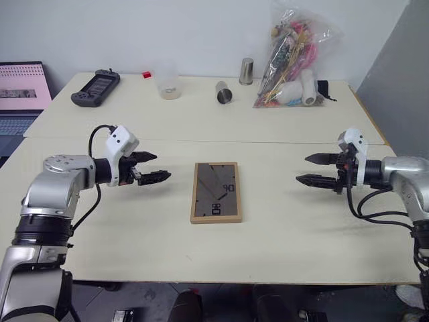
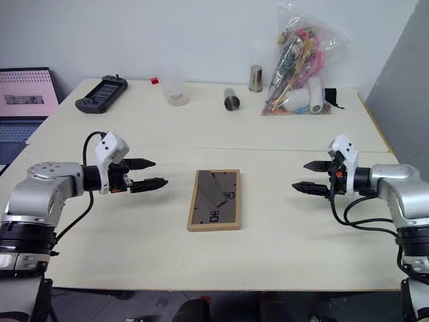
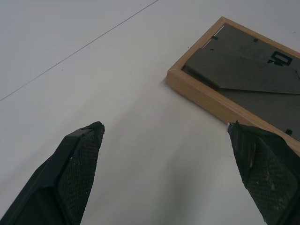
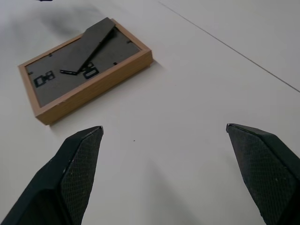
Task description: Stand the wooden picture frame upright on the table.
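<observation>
Either side of the wooden picture frame (image 1: 216, 192), left hand (image 1: 154, 167) and right hand (image 1: 312, 169) hover, spread.

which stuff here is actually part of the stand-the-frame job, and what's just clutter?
Job:
wooden picture frame, lying back-up
table
left gripper, open
right gripper, open

Clutter:
handheld console
plastic cup
two metal cups
bag of items
laptop

pale table (image 1: 100, 228) carries a face-down wooden picture frame (image 1: 216, 192), centred.

One wooden picture frame (image 1: 216, 192), two metal cups (image 1: 224, 92), one controller (image 1: 96, 87), one bag (image 1: 293, 60).
</observation>
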`<state>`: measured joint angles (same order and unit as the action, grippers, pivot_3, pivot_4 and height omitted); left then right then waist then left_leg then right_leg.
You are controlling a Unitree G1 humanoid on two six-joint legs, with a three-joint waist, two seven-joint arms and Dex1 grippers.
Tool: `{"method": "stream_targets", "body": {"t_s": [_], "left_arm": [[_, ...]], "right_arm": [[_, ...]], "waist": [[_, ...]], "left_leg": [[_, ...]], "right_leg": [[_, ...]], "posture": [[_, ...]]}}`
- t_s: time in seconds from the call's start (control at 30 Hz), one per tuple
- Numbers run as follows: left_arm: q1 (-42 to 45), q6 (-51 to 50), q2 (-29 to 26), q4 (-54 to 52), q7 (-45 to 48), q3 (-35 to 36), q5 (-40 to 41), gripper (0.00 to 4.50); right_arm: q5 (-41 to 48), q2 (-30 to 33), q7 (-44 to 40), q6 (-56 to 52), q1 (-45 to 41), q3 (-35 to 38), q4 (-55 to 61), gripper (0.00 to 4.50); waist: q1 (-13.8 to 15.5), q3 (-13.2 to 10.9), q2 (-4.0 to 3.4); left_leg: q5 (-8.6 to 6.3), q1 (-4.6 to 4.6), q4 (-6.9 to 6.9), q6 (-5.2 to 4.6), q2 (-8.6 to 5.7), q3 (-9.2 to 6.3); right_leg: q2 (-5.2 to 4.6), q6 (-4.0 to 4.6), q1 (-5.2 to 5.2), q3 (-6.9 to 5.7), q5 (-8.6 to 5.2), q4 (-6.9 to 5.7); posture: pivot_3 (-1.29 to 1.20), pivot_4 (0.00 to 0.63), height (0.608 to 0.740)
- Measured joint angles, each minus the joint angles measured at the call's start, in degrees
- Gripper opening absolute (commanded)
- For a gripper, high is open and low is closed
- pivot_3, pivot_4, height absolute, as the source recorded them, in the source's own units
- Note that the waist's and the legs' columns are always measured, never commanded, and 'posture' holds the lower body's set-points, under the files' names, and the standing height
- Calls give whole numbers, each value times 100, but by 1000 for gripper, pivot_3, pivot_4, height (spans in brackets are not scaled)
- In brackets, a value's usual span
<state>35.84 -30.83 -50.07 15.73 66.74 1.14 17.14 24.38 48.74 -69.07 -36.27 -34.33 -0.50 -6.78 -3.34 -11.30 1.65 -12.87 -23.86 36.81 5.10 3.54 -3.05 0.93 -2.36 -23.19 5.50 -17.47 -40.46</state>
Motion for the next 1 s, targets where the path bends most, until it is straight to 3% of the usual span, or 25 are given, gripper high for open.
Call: {"method": "stream_targets", "body": {"t_s": [0.83, 0.97, 1.0], "left_arm": [[-30, 129, 14, 20, -115, -83, -212, 4500], [-37, 136, 14, 38, -110, -83, -213, 3812], [-48, 136, 16, 39, -108, -83, -212, 3591]], "right_arm": [[-63, -48, 51, 50, 215, -67, 141, 4485], [-66, -91, 124, 45, 244, -83, 243, 4500], [-66, -129, 166, 37, 265, -85, 283, 4117]], "waist": [[5, 0, 0], [4, 0, 0], [4, 0, 0]], "left_leg": [[0, -4, 2, 0, 1, 1], [0, -4, 2, 0, 1, 1], [0, -4, 2, 0, 1, 1]], "right_leg": [[0, 0, -4, 0, 0, -3], [0, 0, -4, 1, 0, -3], [0, 0, -4, 1, 0, -3]], "posture": [[0, 150, 740], [0, 150, 740], [0, 150, 740]]}}
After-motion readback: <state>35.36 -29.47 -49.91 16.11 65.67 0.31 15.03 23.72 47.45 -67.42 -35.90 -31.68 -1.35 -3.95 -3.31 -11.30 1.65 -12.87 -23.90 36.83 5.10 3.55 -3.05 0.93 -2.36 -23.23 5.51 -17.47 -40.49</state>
